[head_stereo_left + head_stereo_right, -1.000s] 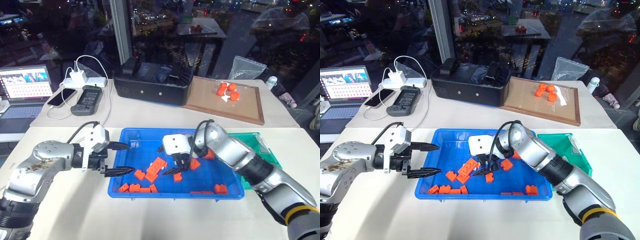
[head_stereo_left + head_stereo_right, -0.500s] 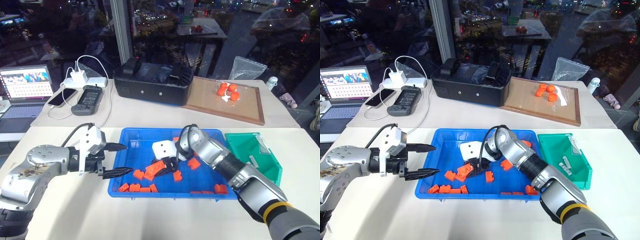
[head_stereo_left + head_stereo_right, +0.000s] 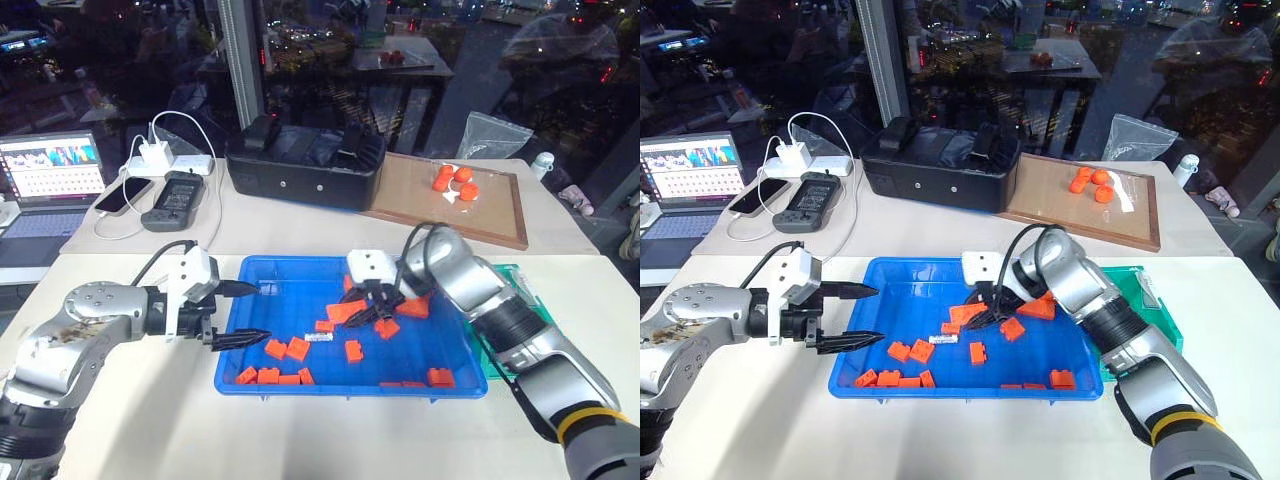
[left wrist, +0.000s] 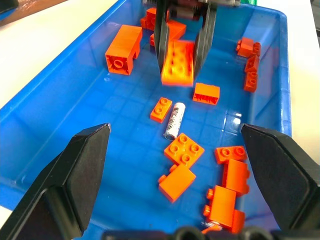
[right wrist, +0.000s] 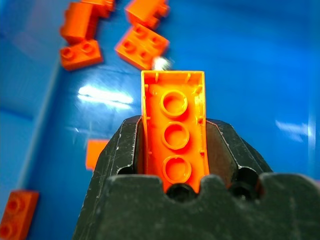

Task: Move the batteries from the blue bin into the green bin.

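Scene on a white counter. The blue bin holds one visible battery, lying flat on the gridded floor among loose orange bricks, just beside a small brick. Roughly a dozen bricks are scattered over the floor; the exact count cannot be told where they overlap. The right end effector is above the middle of the bin, its two fingers pinching a long orange brick held lengthwise between them. The left end effector is at the bin's left rim, its two fingers spread wide and holding nothing. The green bin stands touching the blue bin's right side, partly hidden by the right arm. Behind: one black box and one wooden-framed board carrying four orange round objects.
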